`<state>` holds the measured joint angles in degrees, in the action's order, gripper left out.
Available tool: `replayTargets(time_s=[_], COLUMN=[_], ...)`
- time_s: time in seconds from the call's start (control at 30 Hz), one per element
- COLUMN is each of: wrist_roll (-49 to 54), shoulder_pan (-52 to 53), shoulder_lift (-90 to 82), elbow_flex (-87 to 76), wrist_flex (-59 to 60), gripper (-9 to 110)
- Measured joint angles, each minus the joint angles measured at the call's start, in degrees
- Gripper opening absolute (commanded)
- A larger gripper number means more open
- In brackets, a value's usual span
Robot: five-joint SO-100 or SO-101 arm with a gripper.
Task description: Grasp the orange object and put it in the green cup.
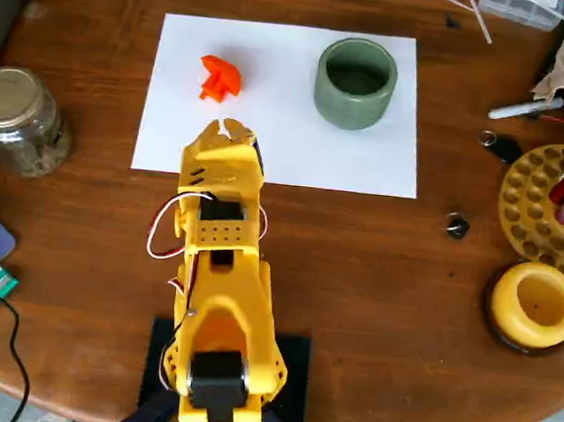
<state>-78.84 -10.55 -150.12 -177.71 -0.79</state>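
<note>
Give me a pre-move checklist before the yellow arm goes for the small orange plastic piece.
1. Small lumpy orange plastic piece lies free on the white paper sheet: ok.
2. Squat sage-green cup upright, hollow empty: ok.
3. Gripper lined up short of the piece, not touching: ok.
4. Jaws open enough: no.
5. Paper between piece and cup unobstructed: ok.

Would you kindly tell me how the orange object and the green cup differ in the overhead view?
The orange object is bright orange, while the green cup is dull sage green. The object is small, irregular and lumpy; the cup is much larger, round and thick-walled, with a dark hollow. The object lies left of the cup and nearer the gripper. Both rest on the white paper, apart.
</note>
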Motion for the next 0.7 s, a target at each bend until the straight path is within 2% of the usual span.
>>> replayTargets(time_s=[0.2,0.5,0.7], wrist_roll=[-0.44,-0.79,-0.79], shoulder_pan=[-0.62,1.32,1.93], shoulder_lift=[19.60,32.70,47.90], elbow_flex=[5.36,13.97,19.78], wrist_flex=[-12.92,-16.88,-29.44], gripper=[0,0,0])
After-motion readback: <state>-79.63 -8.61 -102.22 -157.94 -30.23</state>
